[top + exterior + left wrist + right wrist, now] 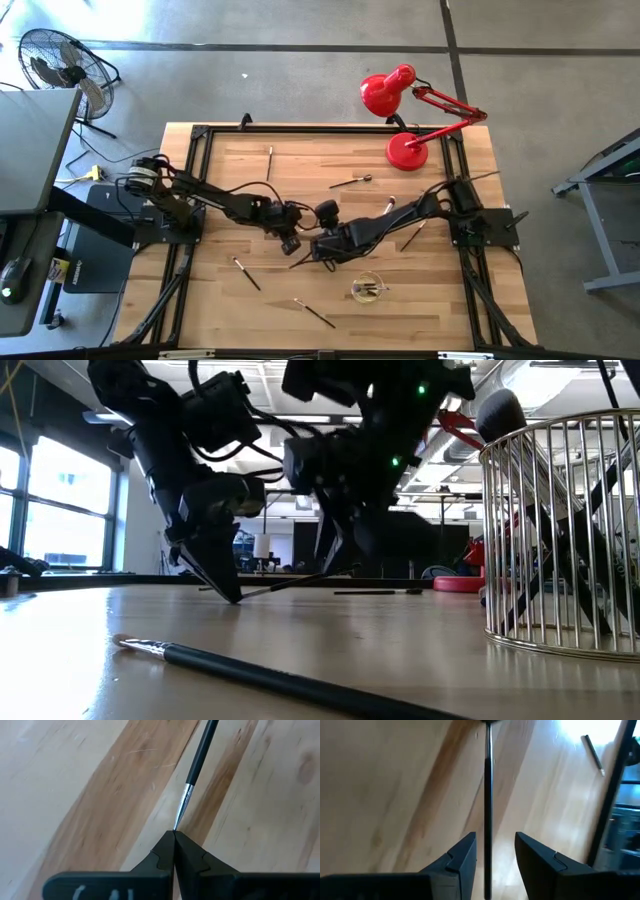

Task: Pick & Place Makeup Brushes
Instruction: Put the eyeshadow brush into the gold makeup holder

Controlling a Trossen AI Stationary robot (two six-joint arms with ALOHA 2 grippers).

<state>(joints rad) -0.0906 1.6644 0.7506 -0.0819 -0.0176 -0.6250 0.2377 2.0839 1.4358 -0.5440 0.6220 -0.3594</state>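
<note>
Black brush (270, 677) nearest on wooden table (300, 170); left pincer (173, 834) pinches brush tip (181, 812), right pincer (492, 852) partly open.

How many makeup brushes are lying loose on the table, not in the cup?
7 makeup brushes: two toward the lamp, two toward the cup, two beside the right arm, one at the left fingers. The arms may hide more.

A wooden worktop (220, 300) is seen, strewn with brushes (246, 274) around both end effectors; a wire cup (367, 288) and red lamp (408, 150) stand beyond the right end effector (322, 250).
</note>
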